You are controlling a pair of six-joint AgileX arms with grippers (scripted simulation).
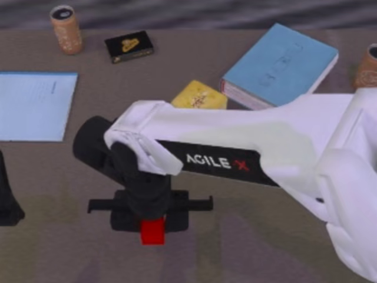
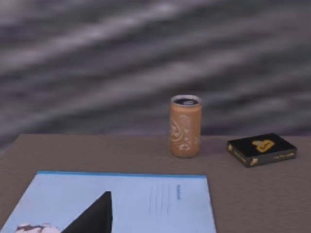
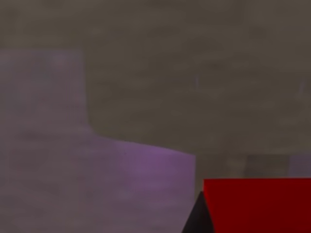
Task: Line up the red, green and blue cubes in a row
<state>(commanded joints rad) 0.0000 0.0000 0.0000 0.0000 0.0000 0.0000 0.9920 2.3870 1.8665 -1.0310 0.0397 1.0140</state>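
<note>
The red cube (image 1: 152, 233) shows near the table's front, left of centre, poking out under my right gripper (image 1: 152, 219). That gripper is shut on the red cube, and its white arm reaches across from the right. In the right wrist view the red cube (image 3: 257, 206) fills the lower corner, with a dark finger (image 3: 198, 221) against its side. The green and blue cubes are out of view. My left gripper (image 1: 7, 206) is parked at the table's left edge, open; one dark finger (image 2: 95, 218) shows over a blue sheet.
A pale blue sheet (image 1: 35, 105) lies at the left. Behind it stand a tan can (image 1: 66, 28) and a black box (image 1: 129, 46). A yellow box (image 1: 199, 96) and a blue book (image 1: 280, 63) lie at the back, with another can (image 1: 368, 66) at the far right.
</note>
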